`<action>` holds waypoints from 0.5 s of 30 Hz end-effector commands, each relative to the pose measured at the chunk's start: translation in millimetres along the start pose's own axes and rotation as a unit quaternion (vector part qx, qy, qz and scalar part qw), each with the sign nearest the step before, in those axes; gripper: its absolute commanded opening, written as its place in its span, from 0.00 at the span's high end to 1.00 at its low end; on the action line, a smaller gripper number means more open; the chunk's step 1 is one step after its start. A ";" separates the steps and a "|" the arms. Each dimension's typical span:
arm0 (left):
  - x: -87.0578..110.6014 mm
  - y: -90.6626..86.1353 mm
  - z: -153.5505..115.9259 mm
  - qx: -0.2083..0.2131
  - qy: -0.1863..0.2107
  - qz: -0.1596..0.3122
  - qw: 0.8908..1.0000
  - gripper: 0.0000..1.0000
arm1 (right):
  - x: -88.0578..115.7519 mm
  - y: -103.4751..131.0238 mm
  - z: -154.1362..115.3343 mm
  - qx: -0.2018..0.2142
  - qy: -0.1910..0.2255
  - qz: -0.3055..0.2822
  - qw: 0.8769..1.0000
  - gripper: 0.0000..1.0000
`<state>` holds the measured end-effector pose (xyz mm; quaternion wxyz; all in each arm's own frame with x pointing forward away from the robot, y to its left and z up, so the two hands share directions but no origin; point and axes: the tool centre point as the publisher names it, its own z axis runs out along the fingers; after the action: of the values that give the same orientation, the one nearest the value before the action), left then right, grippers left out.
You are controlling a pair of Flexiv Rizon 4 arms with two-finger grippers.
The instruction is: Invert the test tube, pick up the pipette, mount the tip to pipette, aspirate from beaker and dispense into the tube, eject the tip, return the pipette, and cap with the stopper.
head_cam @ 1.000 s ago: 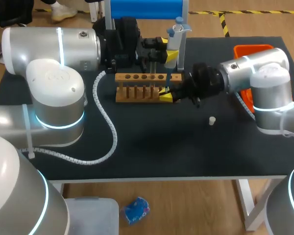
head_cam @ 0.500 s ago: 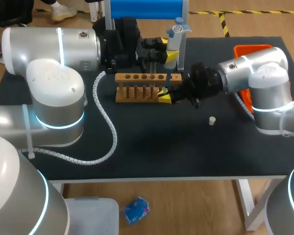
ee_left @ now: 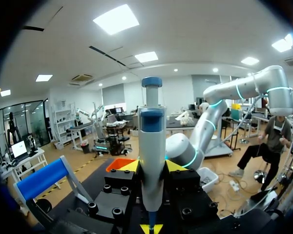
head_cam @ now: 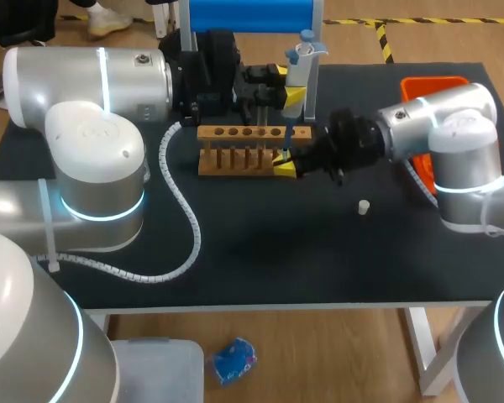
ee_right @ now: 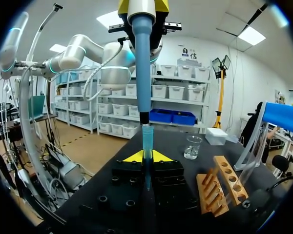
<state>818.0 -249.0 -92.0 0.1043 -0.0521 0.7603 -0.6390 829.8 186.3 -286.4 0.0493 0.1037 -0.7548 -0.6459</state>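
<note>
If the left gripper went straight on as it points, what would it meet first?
Holding the pipette, the left gripper looks set to meet the right arm first; depth is unclear, so it might miss.

In the head view, your left pincer (head_cam: 292, 96) is clearly visible beyond its own wrist housing, and the pipette (head_cam: 301, 60) shows most of its length. Your right arm covers most of the orange container (head_cam: 422, 84). The white stopper (head_cam: 364, 206) is too small to resolve. In the right wrist view, the test tube (ee_right: 147, 139) disappears between the right pincer (ee_right: 146, 157) fingers.
</note>
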 end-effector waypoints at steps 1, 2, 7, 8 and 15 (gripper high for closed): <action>0.1 1.3 0.2 0.003 -0.001 0.001 1.000 1.00 | 0.2 3.9 -1.3 0.003 0.000 -0.002 1.000 1.00; 0.1 1.3 0.2 0.003 -0.001 0.001 1.000 1.00 | 0.1 4.7 -1.5 0.003 0.000 -0.003 1.000 1.00; 0.1 1.3 0.2 0.003 -0.001 0.001 1.000 1.00 | 1.5 7.2 -1.3 0.006 0.001 -0.008 1.000 1.00; 0.1 1.3 0.2 0.003 -0.001 0.001 1.000 1.00 | 1.9 7.2 -1.2 0.006 0.001 -0.008 1.000 1.00; 0.1 1.3 0.2 0.003 -0.001 0.001 1.000 1.00 | 4.1 6.6 -1.4 0.012 0.002 -0.008 1.000 1.00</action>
<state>818.0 -249.0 -92.1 0.1042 -0.0522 0.7603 -0.6390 827.5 186.2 -282.5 0.0463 0.1134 -0.7591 -0.6394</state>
